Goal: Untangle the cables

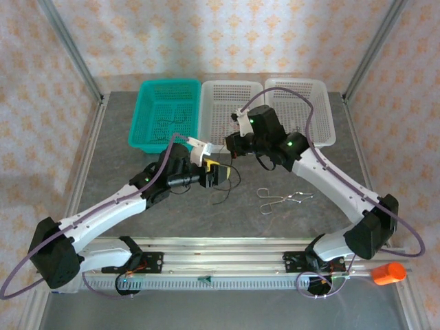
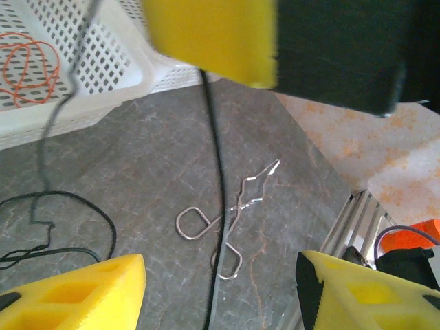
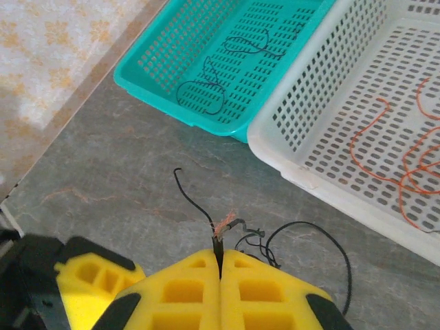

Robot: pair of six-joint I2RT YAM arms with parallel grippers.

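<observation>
Separating black cable (image 2: pixel 216 144) from tangle (image 3: pixel 258 240), tabletop (image 1: pixel 206 220) at frame centre | right hand (image 3: pixel 220 265) pinched tight on its frayed end | left hand (image 2: pixel 220 275) spread wide, holding nothing | next: probably grip lower, pull apart gently.

One camera high, two down low.
The overhead view looks down from the near side, well back. Both wrist views skim close over the grey marbled table (image 1: pixel 206 223), each catching the white perforated plastic basket (image 3: pixel 302 103).

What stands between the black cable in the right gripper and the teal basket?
Nothing visible. The right gripper pinches the black cable, and just bare table lies between it and the near wall of the teal basket.
</observation>
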